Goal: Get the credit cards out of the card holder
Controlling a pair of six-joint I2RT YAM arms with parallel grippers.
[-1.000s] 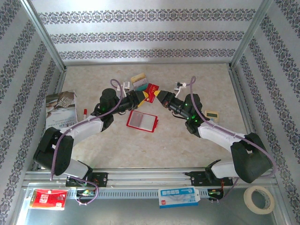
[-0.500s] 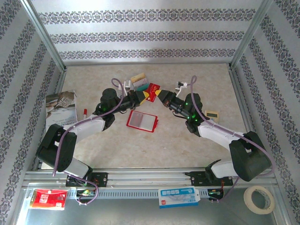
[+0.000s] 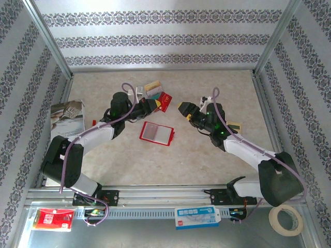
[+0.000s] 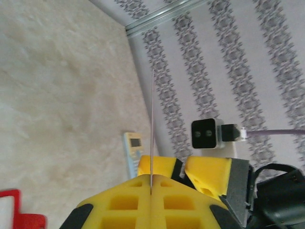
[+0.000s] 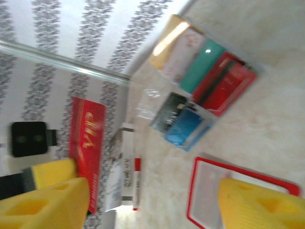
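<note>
My left gripper (image 3: 153, 105) is shut on a red credit card (image 3: 164, 101) marked VIP (image 5: 87, 143), held above the table. In the left wrist view that card is an edge-on thin line (image 4: 151, 124) pinched between the closed yellow fingers (image 4: 150, 183). My right gripper (image 3: 183, 109) stands open to the card's right, apart from it, with nothing between its fingers (image 5: 152, 210). The red card holder (image 3: 156, 133) lies open and flat on the table below both grippers (image 5: 209, 188). Several credit cards (image 3: 153, 89) lie behind it: tan, teal and red (image 5: 205, 62), grey and blue (image 5: 183, 121).
A printed magazine (image 3: 67, 120) and a red-capped marker (image 3: 94, 123) lie at the left. A small pale device (image 3: 234, 125) sits beside the right arm. A tape roll (image 3: 286, 219) and two flat packets (image 3: 51, 218) lie on the near rail. Patterned walls enclose three sides.
The right gripper has opened off the red card and drawn back to the right. The left gripper has closed on the card and carried it slightly back and left.
</note>
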